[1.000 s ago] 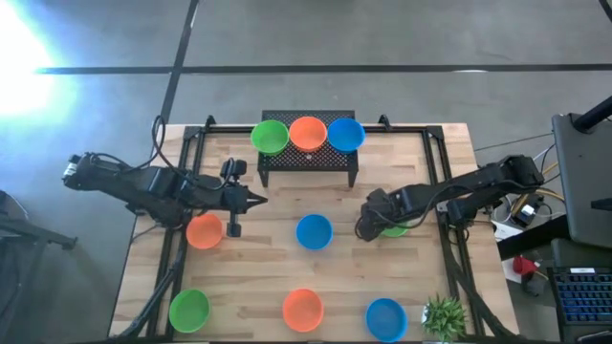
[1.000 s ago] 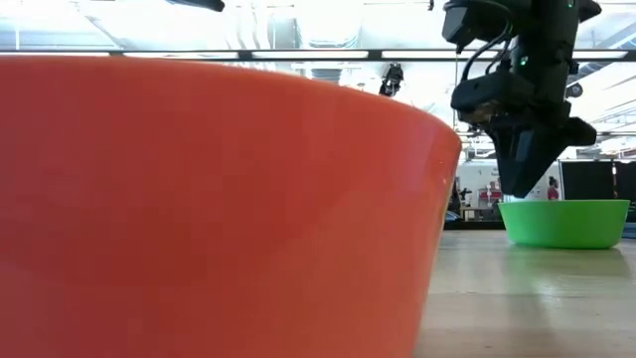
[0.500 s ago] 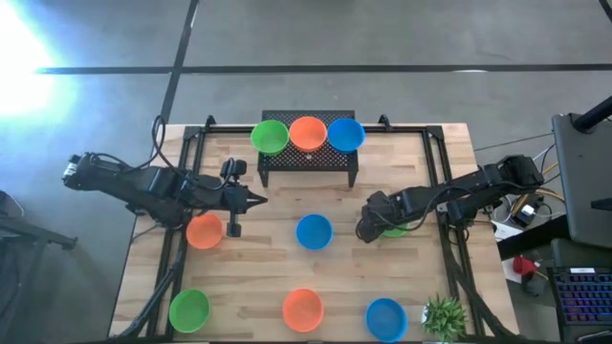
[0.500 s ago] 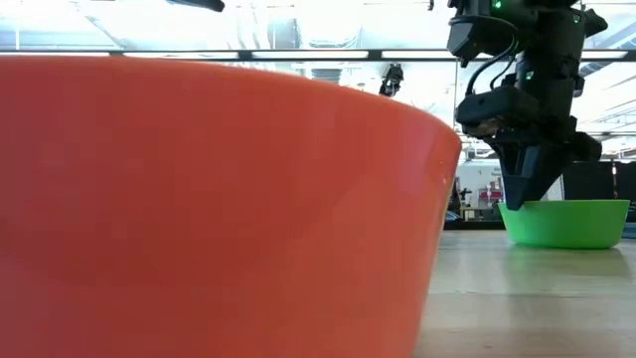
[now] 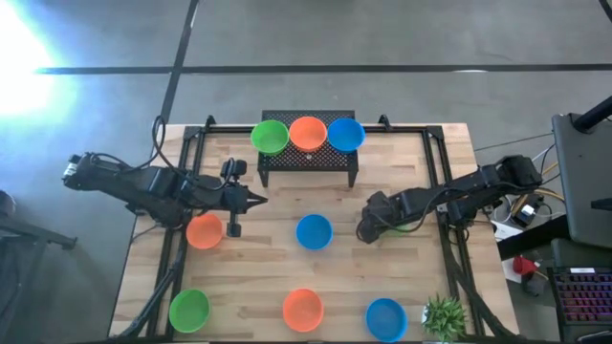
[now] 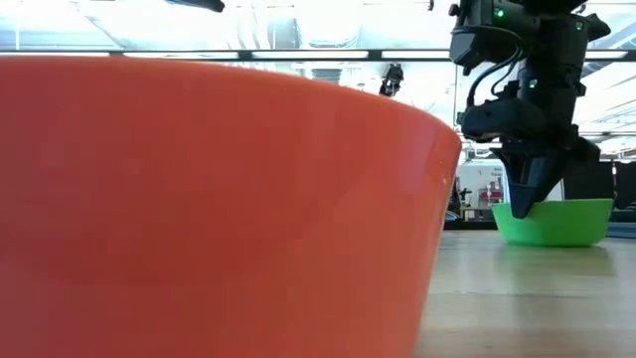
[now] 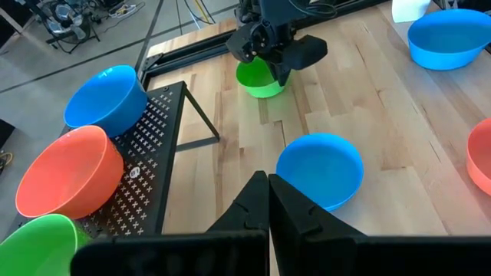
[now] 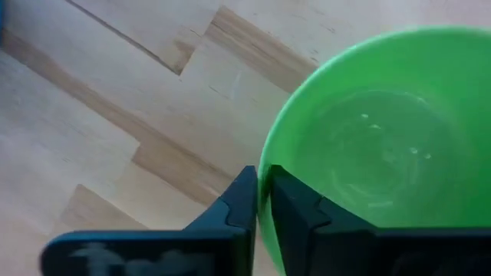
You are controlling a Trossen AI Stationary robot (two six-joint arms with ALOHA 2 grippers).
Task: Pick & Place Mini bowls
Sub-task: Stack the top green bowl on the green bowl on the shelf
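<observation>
My right gripper stands over a green mini bowl at the table's right middle and is shut on it. In the high view the arm hides most of that bowl. My left gripper hovers shut and holding nothing at the left middle, above the table. An orange bowl and a blue bowl sit on the wood between the arms. One green bowl, one orange and one blue rest on a black rack at the far edge. My right gripper pinches the green bowl's rim on the side toward the table's left, one finger inside the bowl and one finger outside. The fingers come from above, pointing steeply down. The bowl sits at table level below them, mouth up.
Along the near edge stand a green bowl, an orange bowl, a blue bowl and a small potted plant. The near orange bowl fills most of the low view. Black frame rails run along both table sides.
My right gripper has sunk onto the green bowl's rim and shut on it; a second ago its fingers stood apart above the rim. The bowl has shifted a little in the low view.
</observation>
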